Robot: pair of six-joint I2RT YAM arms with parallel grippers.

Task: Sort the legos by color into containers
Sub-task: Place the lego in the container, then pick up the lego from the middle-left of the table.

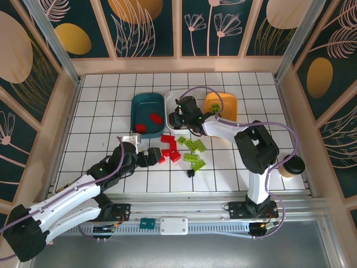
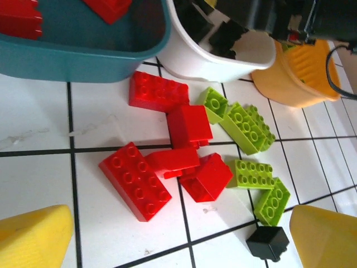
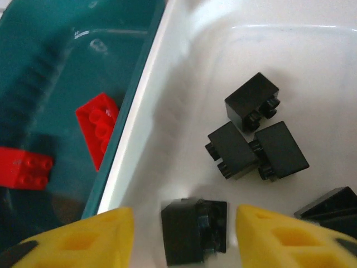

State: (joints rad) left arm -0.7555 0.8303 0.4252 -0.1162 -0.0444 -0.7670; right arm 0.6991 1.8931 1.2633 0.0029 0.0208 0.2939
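The bricks are judged light, stiff and smooth-sided, best pinched across two flat sides rather than the studs. In the left wrist view, red bricks (image 2: 136, 180) and green bricks (image 2: 248, 127) are heaped at mid-frame, with a loose black brick (image 2: 268, 243) at lower right. The left gripper (image 2: 178, 215) is spread wide above them. The right gripper (image 3: 184, 223) is held parted over the white tray (image 3: 184, 111), a blurred black brick (image 3: 194, 230) between its fingers, touched by neither. The tiled table (image 1: 95, 106) looks hard and glossy, and is enclosed by patterned panels (image 1: 150, 28).

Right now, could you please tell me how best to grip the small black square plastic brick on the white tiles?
Probably from straight above, closing on the left and right faces of the black brick: both stand free in the left wrist view, while a lime-green rectangular brick lies close behind it.
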